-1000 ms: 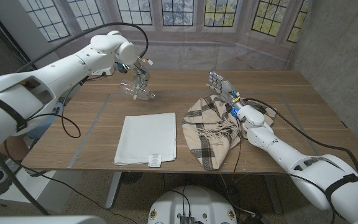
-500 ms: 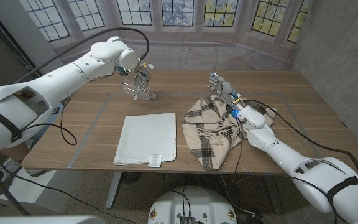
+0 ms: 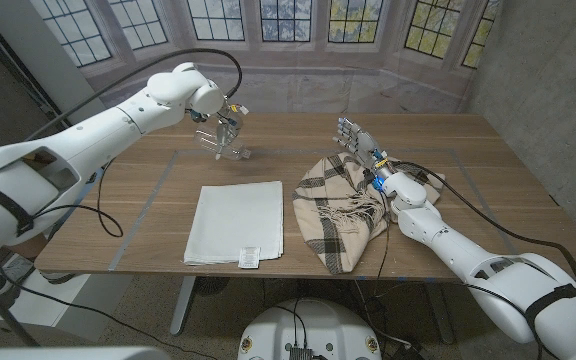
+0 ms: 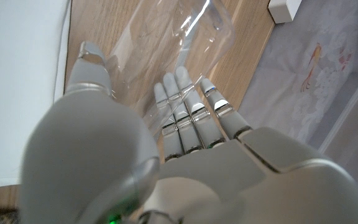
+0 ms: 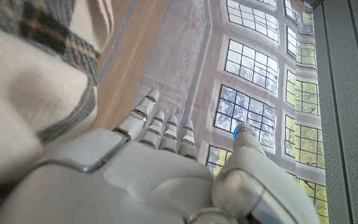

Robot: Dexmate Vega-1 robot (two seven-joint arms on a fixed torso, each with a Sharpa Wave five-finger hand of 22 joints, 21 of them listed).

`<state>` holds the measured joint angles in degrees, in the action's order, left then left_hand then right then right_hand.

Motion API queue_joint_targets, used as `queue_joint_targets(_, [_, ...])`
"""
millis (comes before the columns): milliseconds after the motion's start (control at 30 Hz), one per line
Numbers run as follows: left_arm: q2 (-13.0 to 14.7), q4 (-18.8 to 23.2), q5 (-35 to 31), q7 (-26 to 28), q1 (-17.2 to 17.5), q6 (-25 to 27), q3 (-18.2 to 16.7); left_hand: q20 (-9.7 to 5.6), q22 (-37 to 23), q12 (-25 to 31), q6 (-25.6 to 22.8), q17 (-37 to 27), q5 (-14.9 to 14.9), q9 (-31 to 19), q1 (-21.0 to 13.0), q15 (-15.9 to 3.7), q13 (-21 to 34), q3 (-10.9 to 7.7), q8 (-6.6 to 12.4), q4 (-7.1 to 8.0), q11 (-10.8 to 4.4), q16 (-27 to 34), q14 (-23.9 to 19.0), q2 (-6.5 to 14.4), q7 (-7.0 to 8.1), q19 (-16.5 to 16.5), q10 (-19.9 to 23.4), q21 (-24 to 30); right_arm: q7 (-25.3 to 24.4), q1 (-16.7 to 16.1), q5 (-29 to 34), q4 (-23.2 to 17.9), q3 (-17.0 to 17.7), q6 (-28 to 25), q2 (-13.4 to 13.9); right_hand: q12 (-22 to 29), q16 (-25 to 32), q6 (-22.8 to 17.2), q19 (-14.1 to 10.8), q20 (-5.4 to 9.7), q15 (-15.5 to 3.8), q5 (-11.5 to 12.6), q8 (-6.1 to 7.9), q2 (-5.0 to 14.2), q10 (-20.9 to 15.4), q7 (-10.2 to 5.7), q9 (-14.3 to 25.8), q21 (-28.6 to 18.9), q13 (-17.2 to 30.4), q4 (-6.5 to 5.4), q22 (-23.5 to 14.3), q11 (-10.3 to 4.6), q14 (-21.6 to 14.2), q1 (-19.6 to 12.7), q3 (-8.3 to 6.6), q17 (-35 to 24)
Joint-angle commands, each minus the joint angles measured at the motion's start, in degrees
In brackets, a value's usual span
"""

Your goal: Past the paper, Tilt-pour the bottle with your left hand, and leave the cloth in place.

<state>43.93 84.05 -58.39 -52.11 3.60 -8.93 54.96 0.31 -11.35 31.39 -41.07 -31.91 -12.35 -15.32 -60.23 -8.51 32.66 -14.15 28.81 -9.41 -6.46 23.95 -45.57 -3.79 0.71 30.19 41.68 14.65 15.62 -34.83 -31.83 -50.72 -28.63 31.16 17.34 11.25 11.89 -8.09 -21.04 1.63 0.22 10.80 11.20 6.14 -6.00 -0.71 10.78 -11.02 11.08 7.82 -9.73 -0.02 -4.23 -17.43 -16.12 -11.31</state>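
Observation:
Beyond the white paper (image 3: pixel 236 222), my left hand (image 3: pixel 225 122) grips a clear plastic bottle (image 3: pixel 231 145) from above, the bottle's lower end close to the tabletop. In the left wrist view my left hand (image 4: pixel 154 149) wraps its fingers (image 4: pixel 185 112) around the see-through bottle (image 4: pixel 173 43), with the paper (image 4: pixel 17 68) alongside. The plaid cloth (image 3: pixel 336 205) lies bunched at the table's middle right. Beside its far edge my right hand (image 3: pixel 356 138) stands with fingers apart, holding nothing. The right wrist view has that hand (image 5: pixel 160 168) next to the cloth (image 5: pixel 23 81).
A small white tag (image 3: pixel 251 257) lies on the paper's near edge. The wooden table (image 3: pixel 488 170) has bare room at the far right and along the left side. A small white block (image 4: pixel 284 7) sits on the table past the bottle. A wall with window pictures stands behind.
My left hand has drifted slightly right and away with the bottle in its grip. The right hand, cloth and paper have stayed put.

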Motion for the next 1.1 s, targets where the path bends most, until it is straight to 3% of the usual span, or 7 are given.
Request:
queue_joint_targets(33, [-0.1, 0.6, -3.6, 1.9, 0.8, -0.7, -0.2, 0.16, -0.1, 0.3, -8.6, -0.2, -0.3, -0.1, -3.6, -0.56, 6.4, -1.51, 2.61, 0.82, -0.96, 0.0, -0.6, 9.7, -0.05, 0.6, 1.1, 0.2, 0.4, 1.0, 0.0, 1.7, 0.0, 0.5, -0.7, 0.2, 0.2, -0.4, -0.4, -0.02, 0.07, -0.1, 0.29, 0.14, -0.5, 0.05, 0.3, -0.1, 0.3, 0.00, -0.1, 0.29, -0.2, -0.4, 0.27, -0.3])
queue_joint_targets(567, [0.6, 4.5, -8.8, 5.1, 4.1, 2.2, -1.2, 0.30, -0.1, 0.3, -8.8, -0.5, -0.3, 0.0, -3.5, -0.35, 6.9, -1.66, 2.93, 0.81, -1.09, 0.0, -0.9, 9.6, -0.02, 0.5, 1.1, 0.2, 0.6, 1.2, -0.3, 3.0, 0.2, 1.2, -1.2, 0.2, 0.3, -0.4, -0.4, -0.02, 0.08, -0.1, 0.27, 0.19, -0.6, 0.11, 0.3, -0.1, 0.3, -0.06, -0.1, 0.34, -0.3, -0.3, 0.36, -0.3])
queue_joint_targets(1100, [1.8, 10.0, -11.7, 8.3, 10.2, 8.6, -4.4, 0.48, -0.1, 0.4, -9.1, -0.6, -0.3, 0.0, -3.1, -0.37, 7.4, -1.98, 3.41, 0.83, -1.07, -0.2, -1.5, 9.6, 0.23, 0.8, 1.5, 0.3, 0.6, 0.2, -0.5, 1.8, 0.5, 1.1, -0.5, 0.2, 0.3, -0.4, -0.4, 0.00, 0.10, 0.0, 0.26, 0.19, -0.6, 0.12, 0.3, -0.1, 0.3, -0.07, -0.1, 0.26, -0.3, -0.3, 0.43, -0.3])
